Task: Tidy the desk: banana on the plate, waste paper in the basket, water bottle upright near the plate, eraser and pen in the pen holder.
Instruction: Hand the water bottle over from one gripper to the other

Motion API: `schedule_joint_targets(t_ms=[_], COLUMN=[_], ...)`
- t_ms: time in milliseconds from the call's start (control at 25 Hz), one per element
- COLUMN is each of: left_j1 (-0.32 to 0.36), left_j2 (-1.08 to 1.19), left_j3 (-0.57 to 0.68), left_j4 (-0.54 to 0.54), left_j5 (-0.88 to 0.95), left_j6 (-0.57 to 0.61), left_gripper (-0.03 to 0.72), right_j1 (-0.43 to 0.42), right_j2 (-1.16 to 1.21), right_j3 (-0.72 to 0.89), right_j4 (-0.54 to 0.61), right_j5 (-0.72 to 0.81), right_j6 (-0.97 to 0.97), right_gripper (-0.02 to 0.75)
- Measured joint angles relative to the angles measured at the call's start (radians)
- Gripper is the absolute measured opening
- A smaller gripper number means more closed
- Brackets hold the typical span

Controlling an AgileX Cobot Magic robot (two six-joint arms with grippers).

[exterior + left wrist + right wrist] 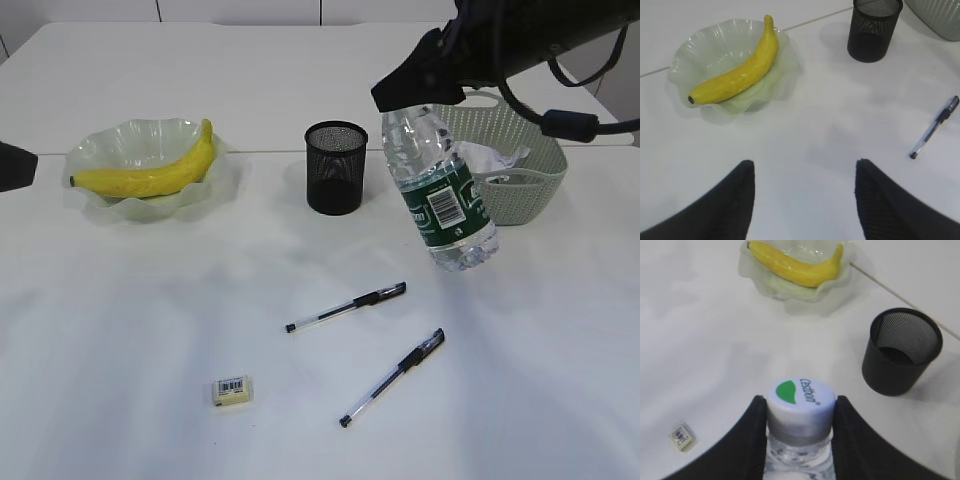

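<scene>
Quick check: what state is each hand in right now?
Left hand: open, holding nothing, above the desk.
Right hand: closed on the water bottle at its cap, bottle lifted and tilted.

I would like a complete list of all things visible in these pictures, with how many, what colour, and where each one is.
Curved banana: one, yellow, lying in the plate.
Ruffled translucent plate: one, pale green, far left of the desk.
Wire-mesh pen holder: one, black, centre back, nothing visible inside.
Clear plastic water bottle: one, dark green label, white cap, lifted off the desk and tilted, gripped at the neck.
Perforated oval basket: one, sage green, far right, behind the bottle.
Crumpled paper: white, inside the basket.
Pens: two, clear with dark caps, centre front.
Rectangular eraser: one, pale yellow, barcode sticker, front.
Flat desk: one, white.
Left hand: black, open, above bare desk.
Right hand: black, closed on the bottle.
</scene>
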Motion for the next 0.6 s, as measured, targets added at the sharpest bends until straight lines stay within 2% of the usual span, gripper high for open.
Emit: schedule_joint_targets(t_ms=[200, 600], left_j1=[-0.012, -0.151], left_j2=[-0.058, -0.086], left_j3=[0.106, 0.205], left_j4=[0.000, -0.016], left_j5=[-0.147, -0.404], left_j6=[0.002, 0.002], left_gripper=[0.454, 0.454], right_j1=[0.000, 0.000], right_j2=[0.000, 0.000], right_j3=[0.000, 0.000], right_j4=[0.109, 0.334], right_j5=[0.027, 0.123], right_j6=[-0.120, -0.347], right_gripper=[0.237, 0.234])
